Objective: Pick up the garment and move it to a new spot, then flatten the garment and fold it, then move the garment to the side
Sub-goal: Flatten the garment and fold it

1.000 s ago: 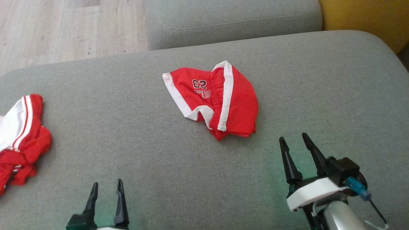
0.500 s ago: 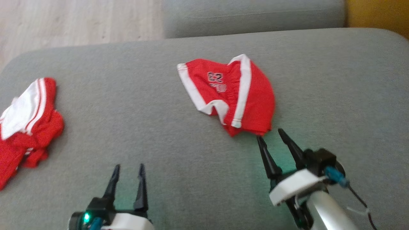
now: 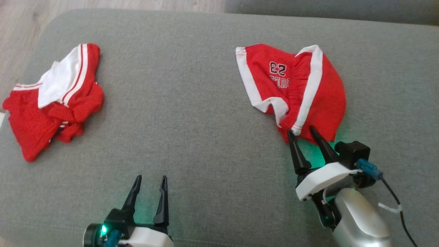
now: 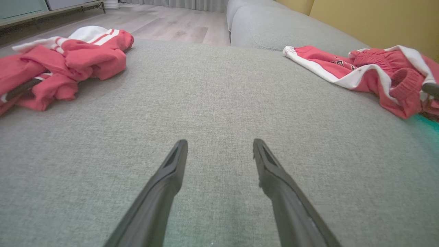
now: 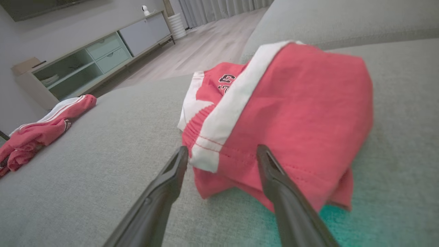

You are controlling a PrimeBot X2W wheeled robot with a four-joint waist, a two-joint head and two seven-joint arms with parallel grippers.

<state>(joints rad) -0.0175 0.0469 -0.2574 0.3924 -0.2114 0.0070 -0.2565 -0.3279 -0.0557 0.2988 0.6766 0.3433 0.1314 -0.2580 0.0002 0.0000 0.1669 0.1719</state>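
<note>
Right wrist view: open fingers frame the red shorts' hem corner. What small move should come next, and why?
Probably close the right gripper on the red shorts: its open fingers stand either side of the near hem corner, fabric between them, so a pinch looks ready. Whether they reach under all layers is unclear.

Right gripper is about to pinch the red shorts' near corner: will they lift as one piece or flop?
Probably floppy: the red shorts lie crumpled in soft folds on the sofa cushion. Likely light: the stitched hem looks thin. With the open right gripper astride only a hem corner, the layers may unfold and dangle.
</note>
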